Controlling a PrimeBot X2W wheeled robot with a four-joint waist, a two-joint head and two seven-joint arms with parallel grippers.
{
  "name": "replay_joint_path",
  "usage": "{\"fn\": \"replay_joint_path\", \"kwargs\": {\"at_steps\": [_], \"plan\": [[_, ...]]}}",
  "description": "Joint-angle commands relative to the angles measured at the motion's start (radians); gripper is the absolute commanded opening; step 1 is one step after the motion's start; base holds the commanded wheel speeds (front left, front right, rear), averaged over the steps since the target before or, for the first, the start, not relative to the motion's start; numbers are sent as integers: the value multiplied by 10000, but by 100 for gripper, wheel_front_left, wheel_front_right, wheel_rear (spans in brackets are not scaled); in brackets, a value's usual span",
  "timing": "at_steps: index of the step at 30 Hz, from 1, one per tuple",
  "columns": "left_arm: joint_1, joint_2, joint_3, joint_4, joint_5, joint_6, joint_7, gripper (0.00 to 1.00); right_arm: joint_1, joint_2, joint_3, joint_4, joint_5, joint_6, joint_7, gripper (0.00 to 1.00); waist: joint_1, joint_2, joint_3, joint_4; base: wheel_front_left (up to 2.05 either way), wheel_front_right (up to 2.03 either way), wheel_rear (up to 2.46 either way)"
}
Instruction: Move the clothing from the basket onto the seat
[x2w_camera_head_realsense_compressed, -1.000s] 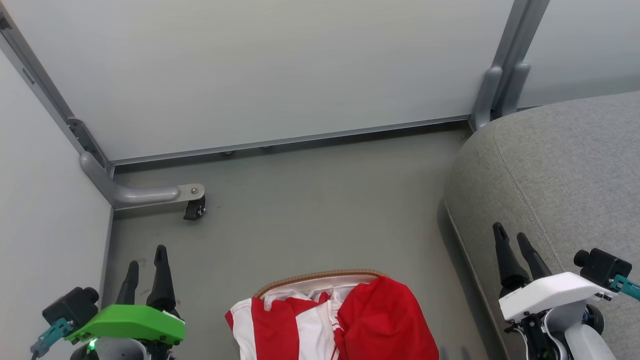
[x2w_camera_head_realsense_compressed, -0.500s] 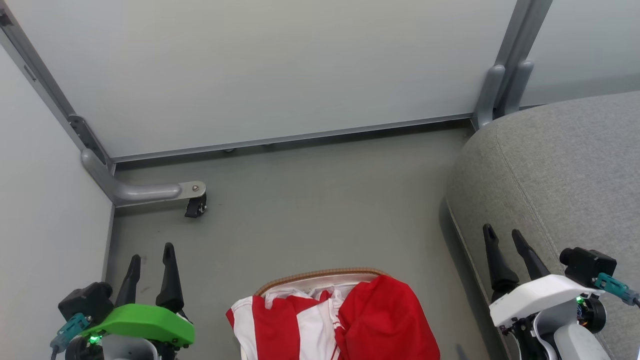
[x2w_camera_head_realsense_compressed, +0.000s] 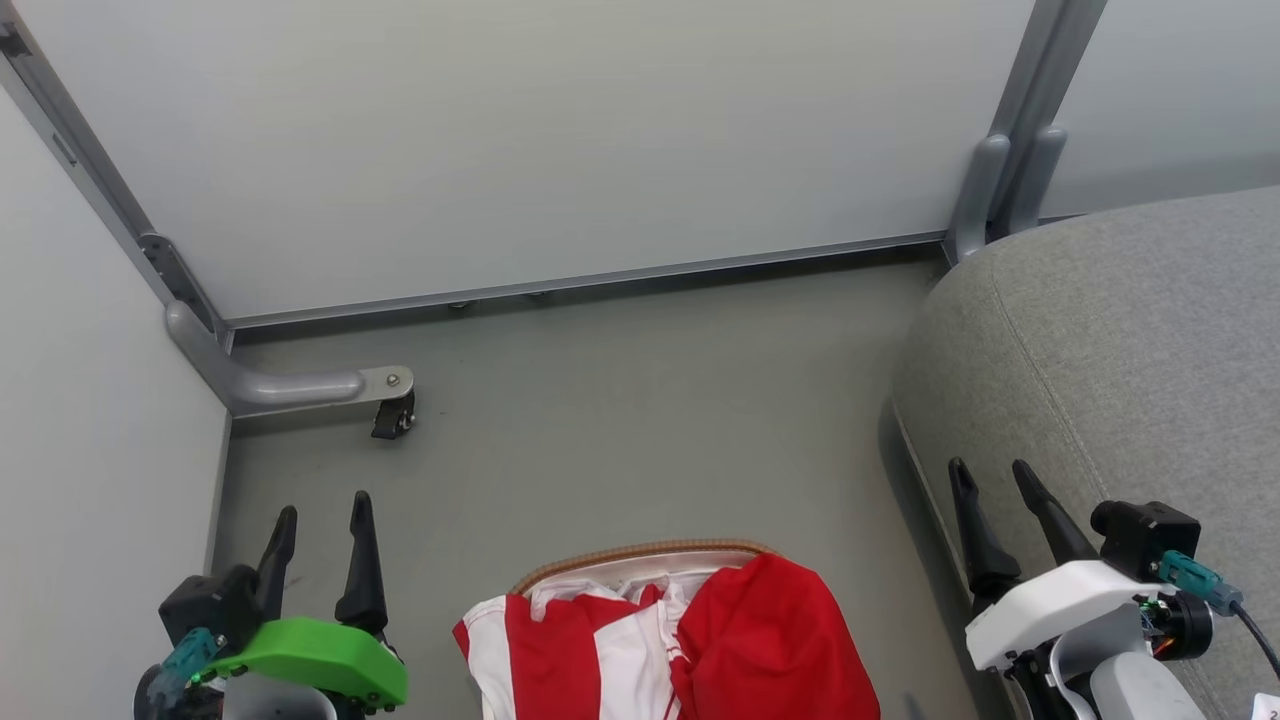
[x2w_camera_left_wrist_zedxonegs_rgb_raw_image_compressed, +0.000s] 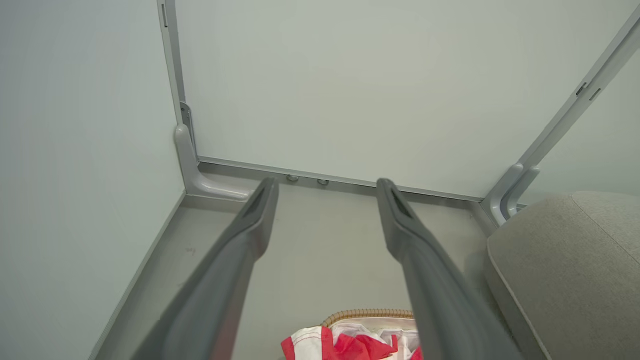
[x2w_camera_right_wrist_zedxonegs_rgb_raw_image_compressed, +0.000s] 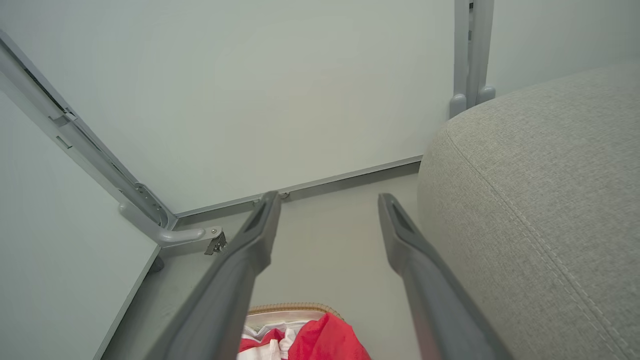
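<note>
Head view puts the clothing heaped in the basket, which stands on the floor at the bottom edge, between the two hands. Red and white folds spill over the tan rim on the left. The seat lies to the right, its rounded corner near the basket but apart from it. The left hand hovers over the floor left of the basket, fingers spread wide and holding nothing. The right hand hangs at the seat's front edge, equally wide and empty. The step in hand, as I judge it, is the reach for the garment, not yet begun. The right hand suits it best, being on the seat's side. It should come down on the high red bulge and close on a thick fold, not on thin trim. White cloth shows under the far rim, and whether that is liner or garment I cannot tell, so keep the fingertips off it. Lift straight up until the trailing cloth clears the rim, or the basket may drag or tip. Then carry it right and release well onto the cushion.
</note>
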Motion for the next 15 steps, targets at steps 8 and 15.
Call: {"fn": "replay_joint_path", "kwargs": {"at_steps": [8, 15], "plan": [[240, -40, -87, -71, 814, -91, -264, 100, 74, 53, -19, 150, -831, 4, -265, 100, 0, 0, -67, 14, 0, 0, 0], [333, -119, -159, -127, 1331, -144, -398, 100, 183, 72, 24, 159, -1460, 5, -401, 100, 0, 0, -78, 8, 0, 0, 0]]}}
